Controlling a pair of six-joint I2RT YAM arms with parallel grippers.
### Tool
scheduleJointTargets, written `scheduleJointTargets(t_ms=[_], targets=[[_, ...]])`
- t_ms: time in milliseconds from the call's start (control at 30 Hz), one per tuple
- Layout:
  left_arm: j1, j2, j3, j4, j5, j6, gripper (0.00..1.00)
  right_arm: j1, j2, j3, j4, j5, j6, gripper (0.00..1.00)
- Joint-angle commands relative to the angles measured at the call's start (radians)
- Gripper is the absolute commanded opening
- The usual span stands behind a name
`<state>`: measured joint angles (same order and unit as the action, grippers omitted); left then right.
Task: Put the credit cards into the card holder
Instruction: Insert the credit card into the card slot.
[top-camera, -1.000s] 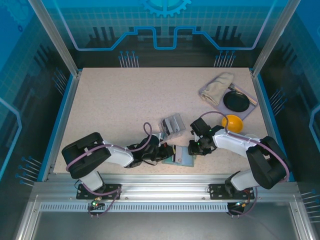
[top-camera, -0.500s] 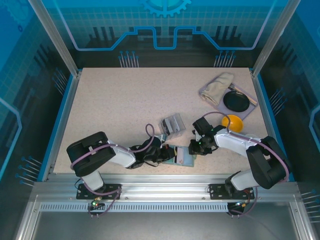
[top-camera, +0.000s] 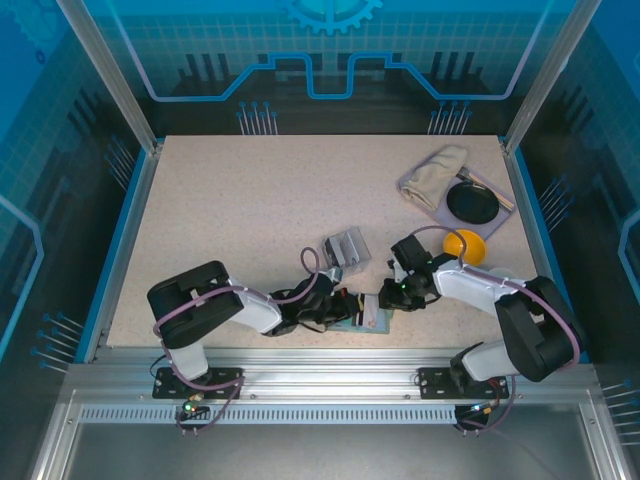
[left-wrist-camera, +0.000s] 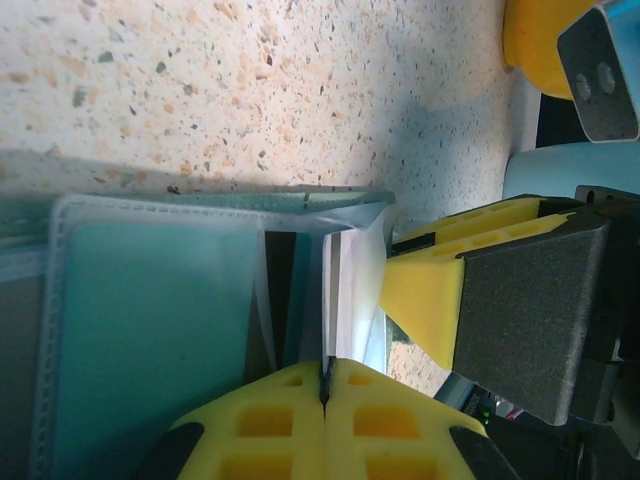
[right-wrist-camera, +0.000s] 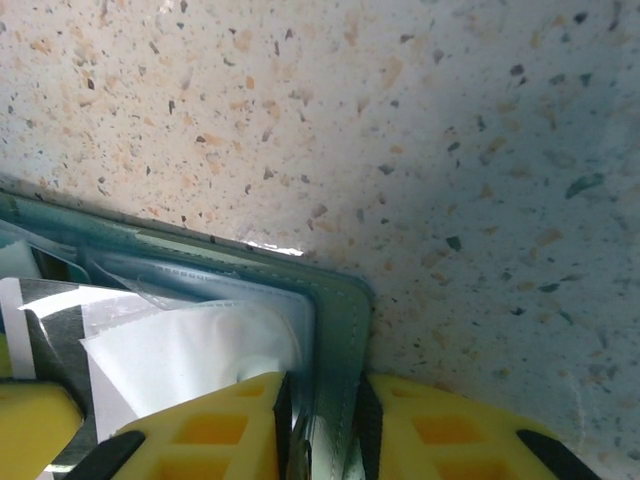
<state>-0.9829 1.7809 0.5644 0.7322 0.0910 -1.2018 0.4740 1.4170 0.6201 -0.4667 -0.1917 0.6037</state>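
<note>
You have the card holder (top-camera: 368, 319) lying open on the table (top-camera: 240, 210) at the near edge, between the two arms. Your right gripper (right-wrist-camera: 320, 405) is set narrow and clamped on the holder's edge near its corner, one finger on each side. Your left gripper (left-wrist-camera: 325, 392) is fully closed, its fingertips pressed together on the thin edge of a credit card (left-wrist-camera: 330, 330), which stands edge-on over the teal inner pockets. Whether the card sits inside a slot cannot be determined. A clear plastic box (top-camera: 345, 248) stands just beyond the holder.
</note>
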Motion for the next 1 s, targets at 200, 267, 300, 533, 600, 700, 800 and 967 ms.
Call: scheduleJointTargets(t_ms=[200,267,300,533,600,700,800,967], targets=[[-0.037,0.002,0.029,-0.097,-0.112,-0.028,0.15,-0.009,0.046,-0.087,0.139,-0.094,0.026,0.26],[-0.037,-0.036,0.012,-0.133,-0.140,-0.025,0.18,-0.018,0.043,-0.088,0.139,-0.094,0.023,0.26],[-0.037,-0.052,0.012,-0.163,-0.144,-0.017,0.21,-0.022,0.042,-0.088,0.136,-0.094,0.020,0.26],[-0.040,-0.097,0.031,-0.259,-0.140,0.024,0.19,-0.034,0.039,-0.079,0.128,-0.109,0.009,0.26],[-0.039,-0.091,0.033,-0.257,-0.135,0.024,0.16,-0.035,0.040,-0.075,0.125,-0.109,0.006,0.26],[-0.039,-0.091,0.034,-0.266,-0.141,0.023,0.12,-0.035,0.041,-0.072,0.123,-0.111,0.002,0.26],[-0.039,-0.108,0.026,-0.274,-0.163,0.033,0.07,-0.035,0.045,-0.071,0.124,-0.114,0.001,0.26],[-0.040,-0.137,0.034,-0.321,-0.204,0.080,0.02,-0.035,0.051,-0.069,0.128,-0.121,-0.003,0.26]])
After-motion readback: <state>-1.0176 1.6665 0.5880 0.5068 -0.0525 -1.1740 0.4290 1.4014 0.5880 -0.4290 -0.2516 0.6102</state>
